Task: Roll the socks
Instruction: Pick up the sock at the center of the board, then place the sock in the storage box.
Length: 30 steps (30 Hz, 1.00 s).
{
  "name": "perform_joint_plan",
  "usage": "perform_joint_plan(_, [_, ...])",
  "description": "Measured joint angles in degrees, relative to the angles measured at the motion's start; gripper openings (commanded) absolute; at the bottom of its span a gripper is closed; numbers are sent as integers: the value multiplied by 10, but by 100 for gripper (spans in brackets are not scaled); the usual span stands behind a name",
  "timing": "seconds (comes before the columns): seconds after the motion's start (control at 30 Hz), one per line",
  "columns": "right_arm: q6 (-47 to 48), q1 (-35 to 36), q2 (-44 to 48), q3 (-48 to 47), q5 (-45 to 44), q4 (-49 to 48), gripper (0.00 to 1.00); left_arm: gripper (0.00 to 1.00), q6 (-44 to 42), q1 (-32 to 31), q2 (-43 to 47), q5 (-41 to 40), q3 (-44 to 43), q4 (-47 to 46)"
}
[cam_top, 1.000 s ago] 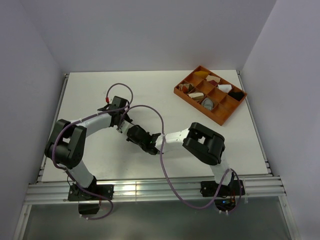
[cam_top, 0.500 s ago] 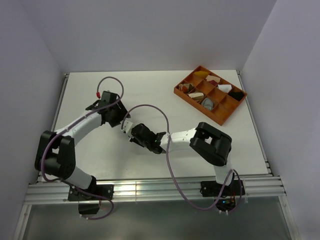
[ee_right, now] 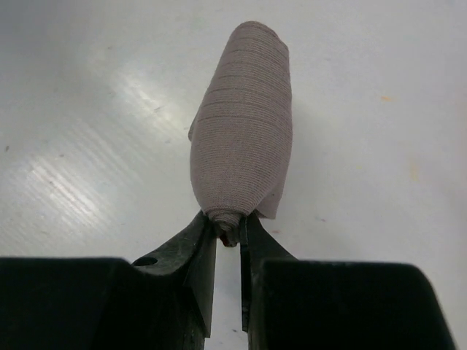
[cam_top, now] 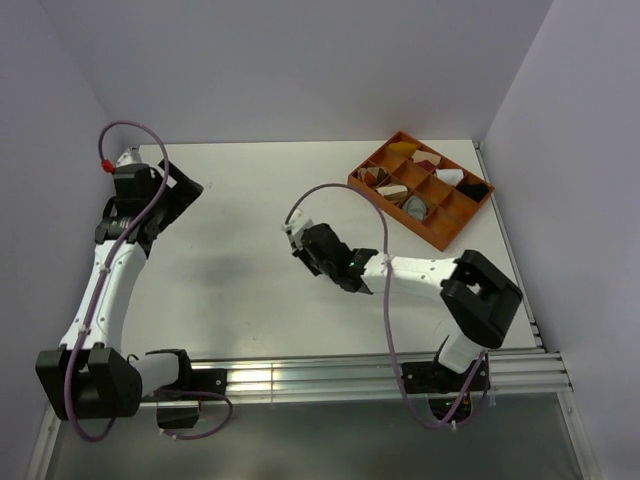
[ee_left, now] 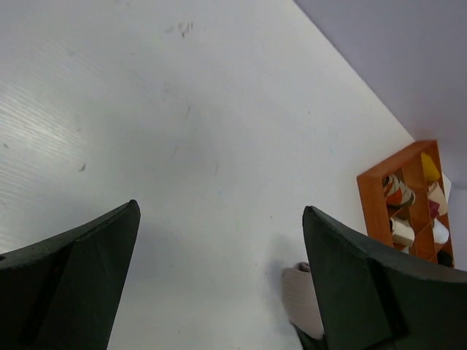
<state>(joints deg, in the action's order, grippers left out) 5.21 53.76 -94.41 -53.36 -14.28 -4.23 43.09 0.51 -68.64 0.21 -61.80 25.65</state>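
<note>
my right hand [ee_right: 228,235] is narrow and pinches one end of the sock roll [ee_right: 244,124] between its two fingers [ee_right: 201,251]. the roll is pinkish-tan, wound tight with fine ribs, and it points away from the hand over the white tabletop [ee_right: 379,146]. a small bit of red shows at the pinched end. i cannot tell if the roll lies on the tabletop or hangs just above it.

in the top view this hand [cam_top: 303,240] is near the middle of the tabletop [cam_top: 250,180], with the pale roll [cam_top: 293,229] at its tip. the orange divided tray [cam_top: 466,225] stands at the far right corner, apart from the roll, and has small cloth bundles in its compartments.

my left hand [ee_left: 220,211] is wide and holds nothing; only bare tabletop [ee_left: 182,109] is between its dark fingers [ee_left: 80,277]. it is up at the far left [cam_top: 176,186], well apart from the right hand. from its camera i see the roll [ee_left: 301,297] low on the right and the tray [ee_left: 365,204] beyond it.
</note>
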Motion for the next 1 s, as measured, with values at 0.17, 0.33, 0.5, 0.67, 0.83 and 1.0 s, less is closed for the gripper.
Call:
perform_joint_plan(0.17, [-22,-67,83,17,-5,22,0,98,-30,26,41,-20,0,6])
perform_joint_plan(0.33, [-35,-152,140,29,-29,53,0,98,-50,28,43,-32,2,12])
perform_joint_plan(0.5, [-65,-258,158,31,-56,92,0,100,-67,28,38,-44,7,21])
perform_joint_plan(0.67, [-95,-379,166,32,-55,122,0,100,-78,28,29,-44,11,20])
perform_joint_plan(0.83, [-118,-469,166,32,-52,149,0,99,-86,28,28,-44,17,22])
perform_joint_plan(1.0, [-117,-509,155,32,-54,162,0,99,-90,28,28,-39,17,21])
